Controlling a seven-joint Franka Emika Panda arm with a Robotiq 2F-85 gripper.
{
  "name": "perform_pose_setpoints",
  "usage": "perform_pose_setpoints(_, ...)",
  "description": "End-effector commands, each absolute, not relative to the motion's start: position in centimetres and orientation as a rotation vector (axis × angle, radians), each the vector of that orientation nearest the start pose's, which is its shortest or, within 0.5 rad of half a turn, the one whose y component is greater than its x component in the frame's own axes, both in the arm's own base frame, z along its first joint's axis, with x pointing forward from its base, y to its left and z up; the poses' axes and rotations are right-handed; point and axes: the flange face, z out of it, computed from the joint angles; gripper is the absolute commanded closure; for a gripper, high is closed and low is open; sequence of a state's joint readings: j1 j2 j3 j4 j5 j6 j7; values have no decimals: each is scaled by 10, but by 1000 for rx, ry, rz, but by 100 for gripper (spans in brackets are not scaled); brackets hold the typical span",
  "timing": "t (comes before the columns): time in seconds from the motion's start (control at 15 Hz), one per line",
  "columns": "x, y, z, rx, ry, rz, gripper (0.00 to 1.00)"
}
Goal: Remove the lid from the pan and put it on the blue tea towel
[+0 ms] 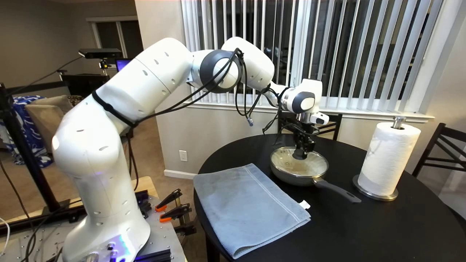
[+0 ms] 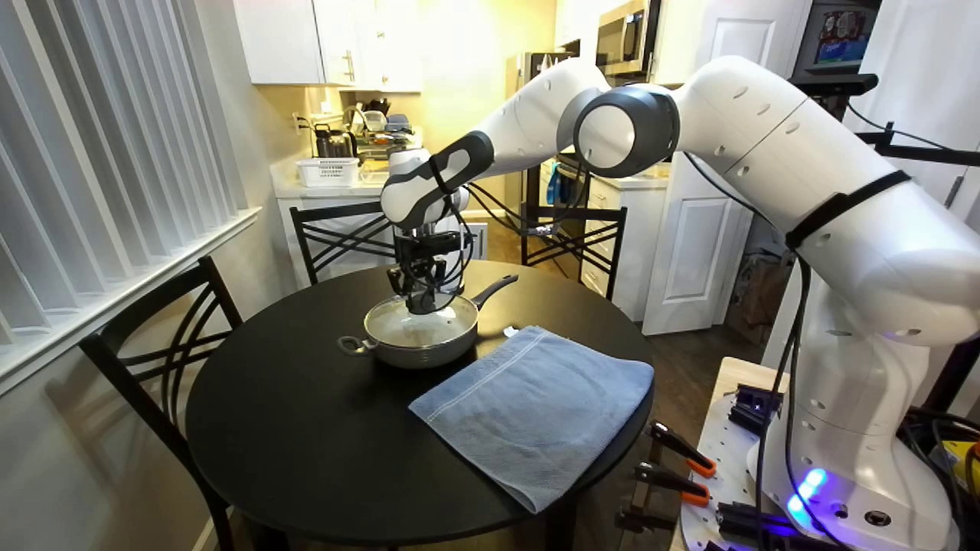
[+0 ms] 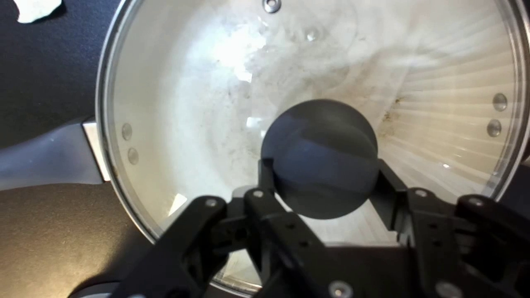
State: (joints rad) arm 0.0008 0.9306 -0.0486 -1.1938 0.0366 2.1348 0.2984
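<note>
The glass lid [image 1: 282, 160] with its metal rim sits on the pan [image 1: 295, 179] in both exterior views; it also shows from above in the wrist view [image 3: 178, 103]. My gripper [image 1: 301, 149] points down over the lid. In the wrist view its two fingers [image 3: 322, 163] press on opposite sides of the lid's round dark knob [image 3: 319, 145]. The pan also shows in an exterior view [image 2: 417, 357], its dark handle pointing away from the helper handle. The blue tea towel [image 1: 251, 207] lies flat beside the pan, between it and the robot base; it also shows in an exterior view [image 2: 543, 398].
A white paper towel roll [image 1: 389, 160] stands on the black round table [image 1: 349, 233] near the pan handle's end [image 1: 338, 191]. Black chairs [image 2: 168, 360] surround the table. Clamps [image 1: 176, 211] hold the robot's base board beside the table edge.
</note>
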Motion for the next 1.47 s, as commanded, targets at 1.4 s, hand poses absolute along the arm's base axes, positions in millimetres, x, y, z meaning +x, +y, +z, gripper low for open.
perform_pose_setpoints(1.4,602,-14,226,-3075,441,-186,67)
